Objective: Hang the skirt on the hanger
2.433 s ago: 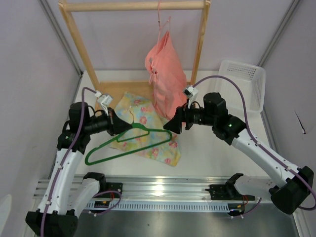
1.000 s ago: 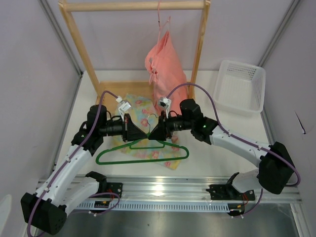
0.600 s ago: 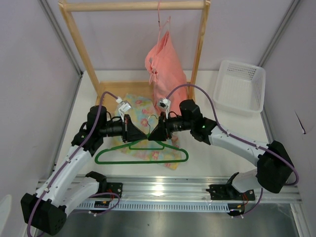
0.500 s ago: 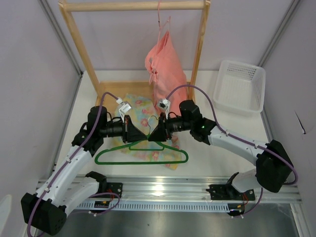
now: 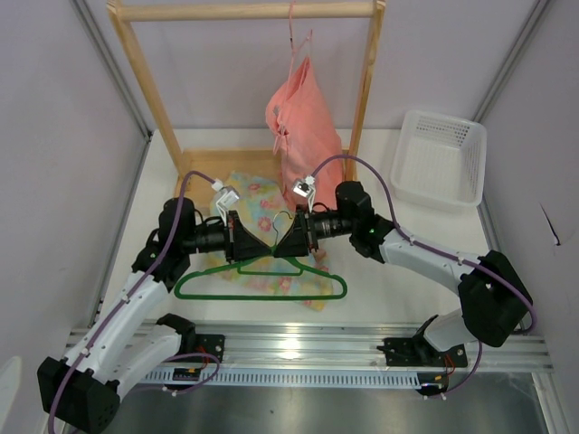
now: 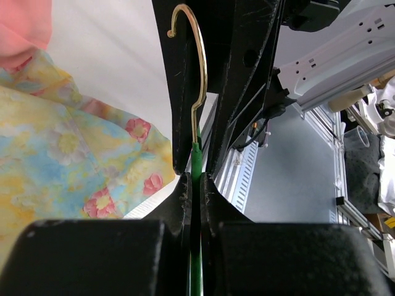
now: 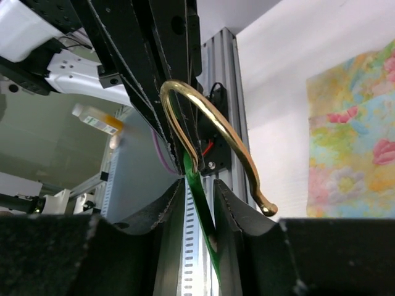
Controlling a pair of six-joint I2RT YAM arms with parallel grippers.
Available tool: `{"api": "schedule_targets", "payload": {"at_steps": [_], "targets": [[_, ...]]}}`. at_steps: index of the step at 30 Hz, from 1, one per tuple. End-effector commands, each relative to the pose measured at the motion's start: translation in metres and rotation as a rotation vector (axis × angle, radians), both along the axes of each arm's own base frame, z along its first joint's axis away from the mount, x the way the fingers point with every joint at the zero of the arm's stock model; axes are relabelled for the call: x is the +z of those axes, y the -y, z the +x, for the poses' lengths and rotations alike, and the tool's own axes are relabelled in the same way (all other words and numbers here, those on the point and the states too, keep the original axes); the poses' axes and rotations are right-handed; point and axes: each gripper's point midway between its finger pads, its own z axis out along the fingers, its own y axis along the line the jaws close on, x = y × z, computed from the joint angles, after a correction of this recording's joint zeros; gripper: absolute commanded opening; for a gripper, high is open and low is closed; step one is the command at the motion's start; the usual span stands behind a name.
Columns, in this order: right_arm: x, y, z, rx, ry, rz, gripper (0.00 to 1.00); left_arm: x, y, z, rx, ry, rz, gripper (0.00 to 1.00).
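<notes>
The dark green hanger (image 5: pixel 262 294) hangs level just above the flowered skirt (image 5: pixel 256 201), which lies flat on the table. My left gripper (image 5: pixel 263 246) is shut on the hanger's green neck (image 6: pixel 195 161), just below the brass hook (image 6: pixel 201 68). My right gripper (image 5: pixel 283 244) faces it from the other side. In the right wrist view its jaws (image 7: pixel 199 185) straddle the green neck (image 7: pixel 201 196) with a gap left on one side, under the hook (image 7: pixel 213 120). The skirt also shows in both wrist views (image 6: pixel 68 160) (image 7: pixel 352 148).
A wooden rack (image 5: pixel 244 11) stands at the back with a salmon-pink garment (image 5: pixel 303 136) hanging from it on a thin hanger. A white basket (image 5: pixel 441 161) sits at the back right. A metal rail (image 5: pixel 298 348) runs along the near edge.
Both grippers have come together at the hanger's neck and the hanger now hangs level over the skirt. In the last second the right arm shifted slightly; the hanger barely moved.
</notes>
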Motion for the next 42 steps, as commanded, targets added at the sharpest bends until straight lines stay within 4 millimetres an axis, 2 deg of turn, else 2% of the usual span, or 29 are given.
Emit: {"api": "schedule_targets", "payload": {"at_steps": [1,6,19,33,37,40,41,42], "targets": [[0.029,0.0,-0.024,0.125,0.009,0.085,0.34,0.02,0.001,0.022,0.076,0.126,-0.025,0.0],[0.029,0.001,-0.026,0.142,-0.01,0.083,0.4,0.023,0.002,0.023,0.076,0.134,-0.04,0.0],[0.021,0.013,-0.027,0.126,0.006,0.053,0.26,0.033,0.001,0.028,0.096,0.159,-0.041,0.0],[0.013,0.019,-0.031,0.138,-0.003,0.042,0.27,0.034,0.003,0.04,0.123,0.167,-0.06,0.0],[0.018,0.017,-0.03,0.141,-0.006,0.058,0.27,0.027,0.003,0.042,0.125,0.149,-0.052,0.0],[0.019,0.014,-0.028,0.139,-0.01,0.06,0.17,0.028,0.004,0.039,0.115,0.155,-0.061,0.0],[0.018,0.014,-0.029,0.139,-0.013,0.058,0.05,0.028,0.004,0.039,0.117,0.158,-0.059,0.0],[0.018,0.014,-0.028,0.135,-0.012,0.057,0.0,0.027,0.004,0.039,0.118,0.156,-0.055,0.0]]}}
